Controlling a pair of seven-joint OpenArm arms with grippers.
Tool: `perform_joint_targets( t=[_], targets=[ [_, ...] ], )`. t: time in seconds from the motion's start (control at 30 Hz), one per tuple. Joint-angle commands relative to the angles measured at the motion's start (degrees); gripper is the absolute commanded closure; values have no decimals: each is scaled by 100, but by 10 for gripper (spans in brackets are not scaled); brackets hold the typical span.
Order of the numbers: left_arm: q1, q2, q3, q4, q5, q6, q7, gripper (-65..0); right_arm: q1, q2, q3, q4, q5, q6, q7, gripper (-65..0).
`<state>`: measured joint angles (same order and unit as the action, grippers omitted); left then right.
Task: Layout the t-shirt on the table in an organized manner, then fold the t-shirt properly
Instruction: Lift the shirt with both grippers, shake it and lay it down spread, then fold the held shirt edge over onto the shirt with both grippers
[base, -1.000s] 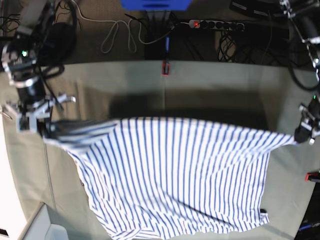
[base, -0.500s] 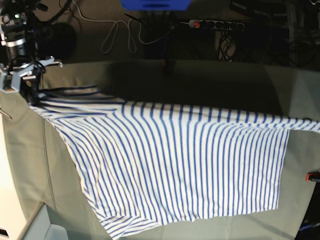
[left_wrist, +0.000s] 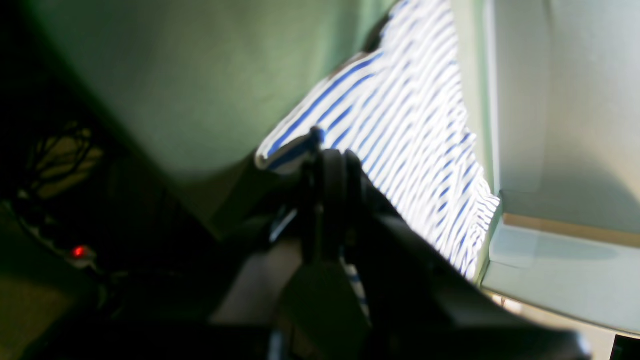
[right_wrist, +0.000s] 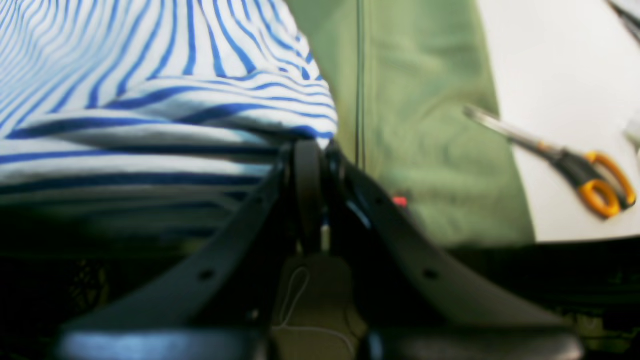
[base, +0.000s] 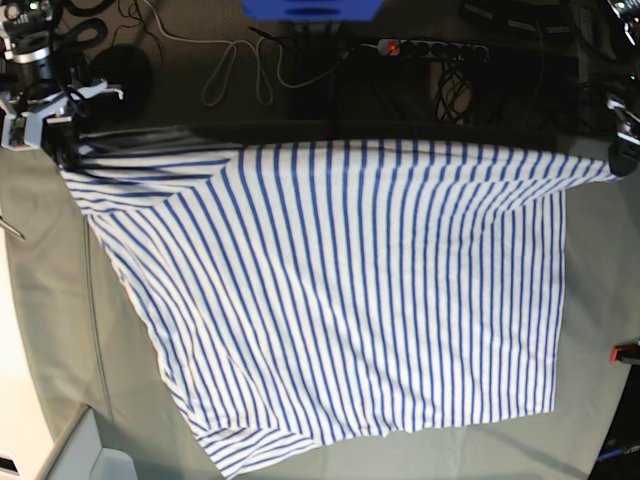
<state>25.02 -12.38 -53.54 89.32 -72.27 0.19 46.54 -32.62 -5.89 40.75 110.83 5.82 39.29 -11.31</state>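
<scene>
The shirt (base: 340, 300) hangs spread wide over the worktop (base: 50, 330), stretched between 2 tools along its far edge. The right tool (base: 55, 140), at the far left of the base view, is clamped on one corner of the shirt; the right wrist view shows its jaws closed together with bunched striped cloth (right_wrist: 165, 100) pinched at their tips (right_wrist: 310, 150). The left tool (base: 620, 150), at the far right edge of the base view, is clamped on the opposite corner; in the left wrist view its jaws meet on a small fold of cloth (left_wrist: 295, 150), though that view is blurred. The far hem runs nearly straight from tool to tool, just above the worktop's far edge. From there the cloth spreads toward the near side, stripes running near to far, and its near-left corner (base: 250, 450) lies rumpled on the worktop. A red clamp (base: 625, 352) sits at the right edge. Scissors (right_wrist: 575, 160) with orange handles lie on a white surface beside the green cloth. Beyond the far edge, a power strip (base: 430, 48) and cables (base: 240, 70) lie on the floor.
</scene>
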Motion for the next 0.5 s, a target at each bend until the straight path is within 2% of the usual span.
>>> perform_joint_targets(
  t=[0.0, 0.47],
  targets=[
    [44, -111, -57, 57, -83, -41, -87, -2, -30, 31, 35, 34, 72, 71, 195, 0],
    [597, 56, -338, -22, -127, -49, -87, -2, -399, -48, -229, -283, 213, 71, 230, 0]
  ],
)
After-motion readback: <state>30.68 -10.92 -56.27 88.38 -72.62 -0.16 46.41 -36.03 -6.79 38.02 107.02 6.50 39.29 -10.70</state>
